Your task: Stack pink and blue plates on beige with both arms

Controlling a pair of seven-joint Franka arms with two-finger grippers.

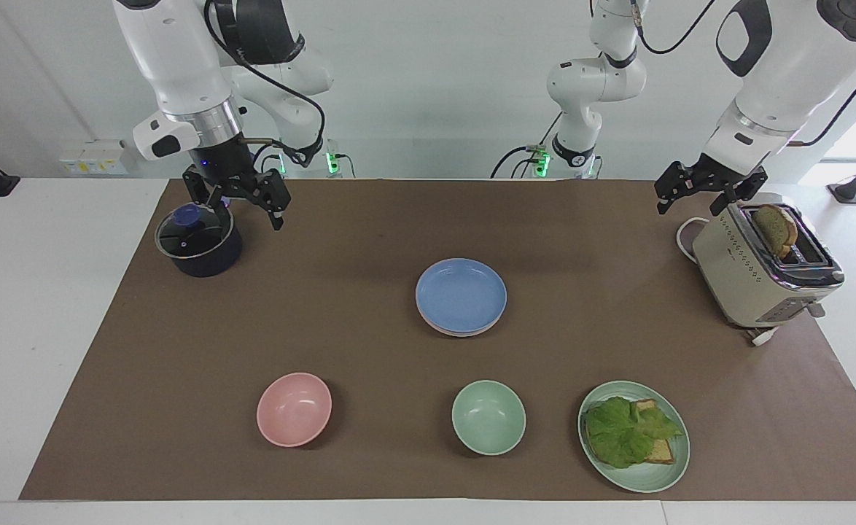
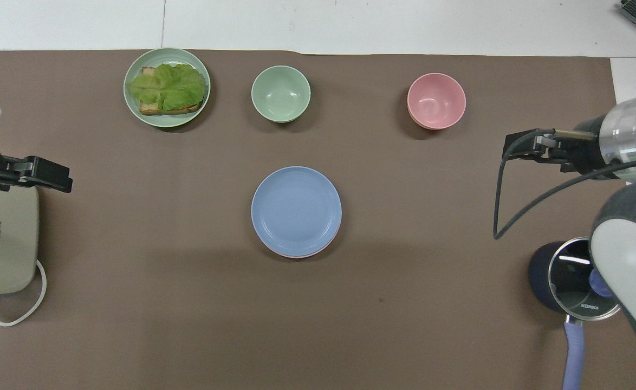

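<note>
The blue plate [image 1: 461,294] [image 2: 296,210] lies at the middle of the brown mat, on top of a stack. Under it only the thin rim of the pink plate [image 1: 458,334] [image 2: 296,255] shows. The beige plate is hidden; I cannot make it out beneath them. My right gripper [image 1: 238,211] [image 2: 519,147] hangs open and empty in the air between the dark pot and the pink bowl, well clear of the stack. My left gripper [image 1: 694,204] [image 2: 52,176] waits open and empty above the toaster's end farther from the robots.
A dark pot with a glass lid [image 1: 196,239] [image 2: 575,279] stands at the right arm's end. A cream toaster [image 1: 763,266] with bread stands at the left arm's end. Farther from the robots sit a pink bowl [image 1: 294,409], a green bowl [image 1: 488,417] and a green plate [image 1: 665,477] with lettuce and toast.
</note>
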